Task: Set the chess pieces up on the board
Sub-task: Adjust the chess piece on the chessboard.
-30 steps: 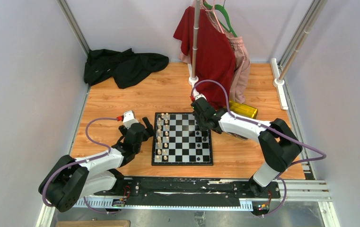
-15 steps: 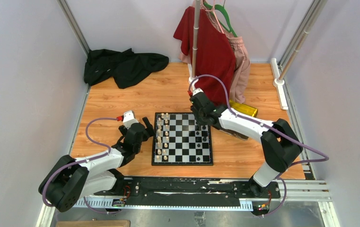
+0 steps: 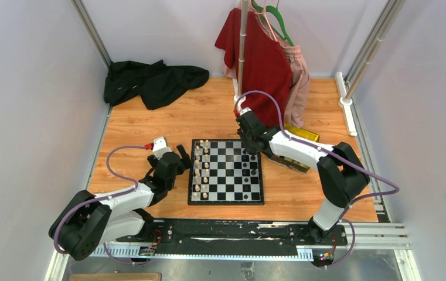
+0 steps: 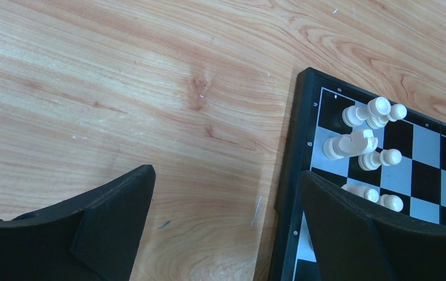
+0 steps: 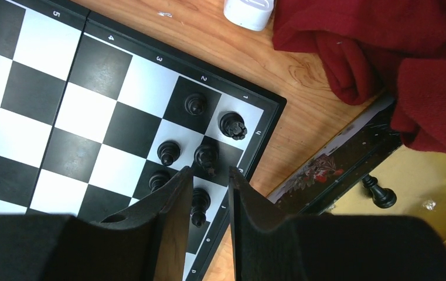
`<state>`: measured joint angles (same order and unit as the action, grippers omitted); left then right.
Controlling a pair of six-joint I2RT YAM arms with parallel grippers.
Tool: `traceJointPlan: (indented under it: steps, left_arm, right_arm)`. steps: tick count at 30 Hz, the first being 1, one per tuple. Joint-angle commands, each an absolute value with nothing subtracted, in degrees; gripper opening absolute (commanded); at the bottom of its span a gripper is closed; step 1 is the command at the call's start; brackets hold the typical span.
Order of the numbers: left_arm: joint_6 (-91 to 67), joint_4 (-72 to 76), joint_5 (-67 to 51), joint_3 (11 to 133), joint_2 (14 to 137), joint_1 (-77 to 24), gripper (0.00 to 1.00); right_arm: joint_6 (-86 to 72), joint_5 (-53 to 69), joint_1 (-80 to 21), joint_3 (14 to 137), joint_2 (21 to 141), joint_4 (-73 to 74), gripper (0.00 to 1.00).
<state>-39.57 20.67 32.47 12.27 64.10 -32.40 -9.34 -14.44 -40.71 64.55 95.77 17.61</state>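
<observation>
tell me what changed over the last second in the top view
The right gripper moved away from the arms' bases, toward the far right part of the board and a little left, and its elbow swung left with it. Whether it took or let go of a black piece cannot be told. The left gripper stayed open beside the board's left edge, and the white pieces stayed put.

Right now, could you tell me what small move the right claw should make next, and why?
Probably swing the right claw rightward, toward the black piece lying in the gold tray. Its fingers are narrowly parted and appear to clamp nothing. The other black pieces beneath it stand on the board, while that one is off it.
</observation>
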Motion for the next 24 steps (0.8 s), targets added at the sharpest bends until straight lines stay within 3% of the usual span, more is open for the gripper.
traceJointPlan:
  steps: [1, 17, 24]
  left_arm:
    - [-39.57, 22.98, 34.26, 11.51, 64.97, -32.81, 1.00]
    - [-39.38, 23.82, 34.22, 12.34, 67.19, -32.83, 1.00]
    - [-39.40, 23.82, 34.29, 12.31, 67.38, -32.86, 1.00]
  right_arm:
    - [-8.32, -13.44, -39.47, 66.01, 96.64, 17.77, 0.33]
    - [-7.42, -10.67, -37.84, 66.61, 98.67, 16.61, 0.32]
    - [-7.31, -9.94, -37.35, 66.63, 99.18, 16.50, 0.23]
